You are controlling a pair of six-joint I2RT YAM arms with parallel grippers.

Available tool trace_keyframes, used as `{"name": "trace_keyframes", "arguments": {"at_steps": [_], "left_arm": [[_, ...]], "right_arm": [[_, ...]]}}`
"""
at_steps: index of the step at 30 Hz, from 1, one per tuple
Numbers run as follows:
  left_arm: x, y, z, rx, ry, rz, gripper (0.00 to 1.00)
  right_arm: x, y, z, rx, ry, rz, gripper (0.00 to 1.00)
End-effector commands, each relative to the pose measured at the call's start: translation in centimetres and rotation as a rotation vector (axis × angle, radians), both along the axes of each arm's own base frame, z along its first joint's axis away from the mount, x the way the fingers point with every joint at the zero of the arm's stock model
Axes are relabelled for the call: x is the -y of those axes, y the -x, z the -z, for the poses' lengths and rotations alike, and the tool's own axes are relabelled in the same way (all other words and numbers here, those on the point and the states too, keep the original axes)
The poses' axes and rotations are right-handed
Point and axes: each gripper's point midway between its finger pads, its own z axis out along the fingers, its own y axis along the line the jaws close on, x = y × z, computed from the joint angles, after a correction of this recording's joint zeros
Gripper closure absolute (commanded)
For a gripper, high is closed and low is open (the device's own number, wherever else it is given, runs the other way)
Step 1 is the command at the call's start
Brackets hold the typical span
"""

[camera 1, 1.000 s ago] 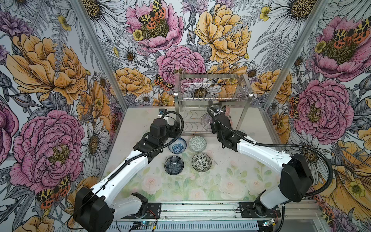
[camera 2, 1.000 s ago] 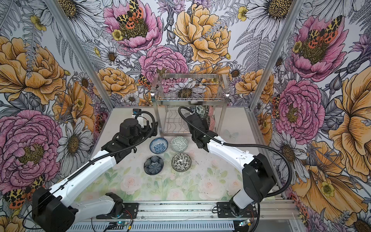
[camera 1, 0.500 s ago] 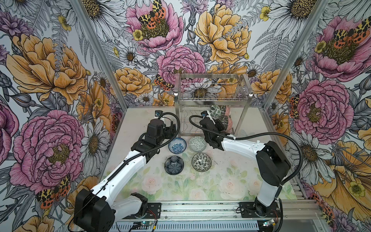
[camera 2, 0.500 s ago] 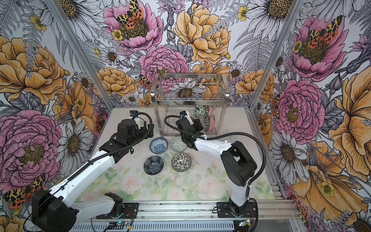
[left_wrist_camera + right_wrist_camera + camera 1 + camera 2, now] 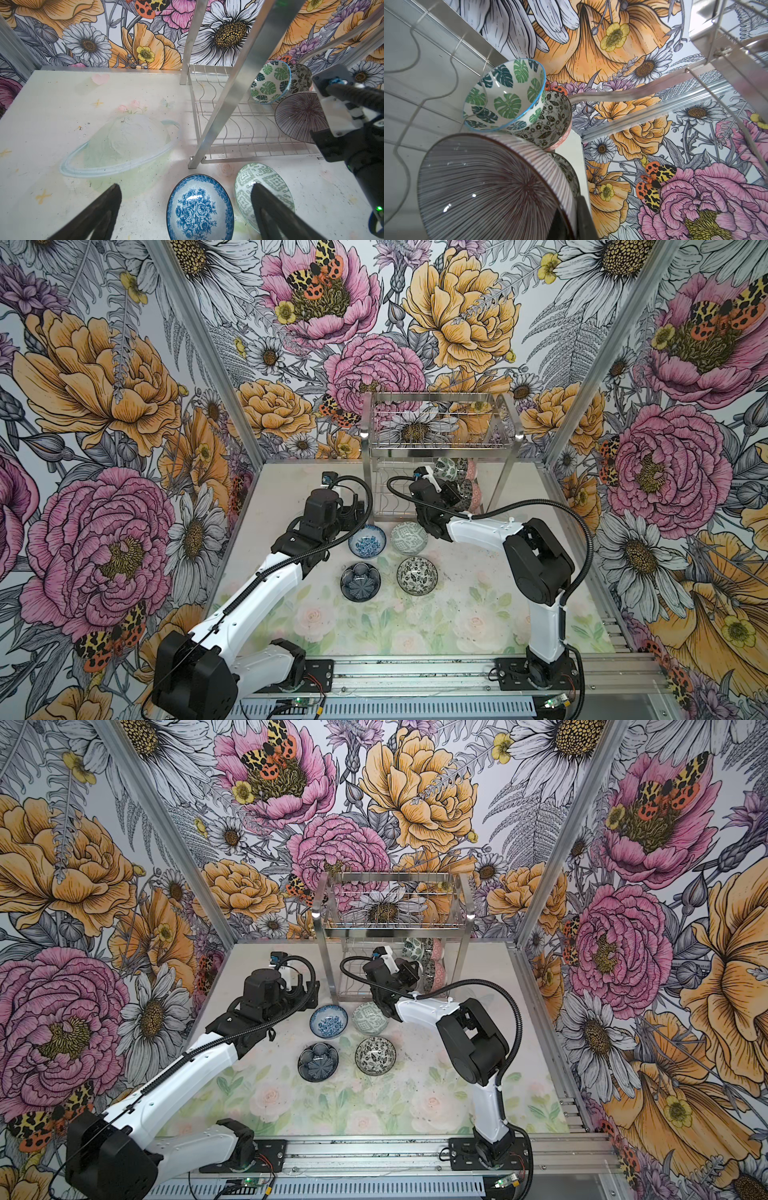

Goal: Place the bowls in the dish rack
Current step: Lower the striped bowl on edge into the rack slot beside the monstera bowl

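floral walls [image 5: 104, 385], pastel tabletop [image 5: 415, 626], aluminium rail [image 5: 415, 674]

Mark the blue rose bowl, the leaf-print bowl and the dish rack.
blue rose bowl [image 5: 199, 207]: left wrist view, inner bottom.
leaf-print bowl [image 5: 506, 96]: right wrist view, inner wall.
dish rack [image 5: 436, 449]: a top view, upper shelf's front rail.

No readable text, label, brand, number or sign in any view. The dish rack [image 5: 440, 446] is bare metal with no lettering. The bowls [image 5: 366, 541] carry patterns only.
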Motion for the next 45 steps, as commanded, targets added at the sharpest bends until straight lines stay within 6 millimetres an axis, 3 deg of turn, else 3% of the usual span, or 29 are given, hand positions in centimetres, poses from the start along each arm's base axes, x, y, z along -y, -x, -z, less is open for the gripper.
{"name": "trace_keyframes", "arguments": {"at_steps": [1, 24, 45], "left_arm": [[0.0, 0.2, 0.5, -0.013, 0.014, 0.008, 0.01], [0.0, 0.1, 0.8, -0.023, 0.012, 0.006, 0.02], [-0.3, 0.2, 1.1, -0.027, 0.012, 0.001, 0.01]], "right_arm": [[0.6, -1.0, -2.3, 0.082, -0.009, 0.054, 1.00], [1.0, -3.2, 1.1, 0.039, 0.043, 0.073, 1.00], [1.1, -3.5, 2.2, 0.012, 0.076, 0.081, 1.00]]}}
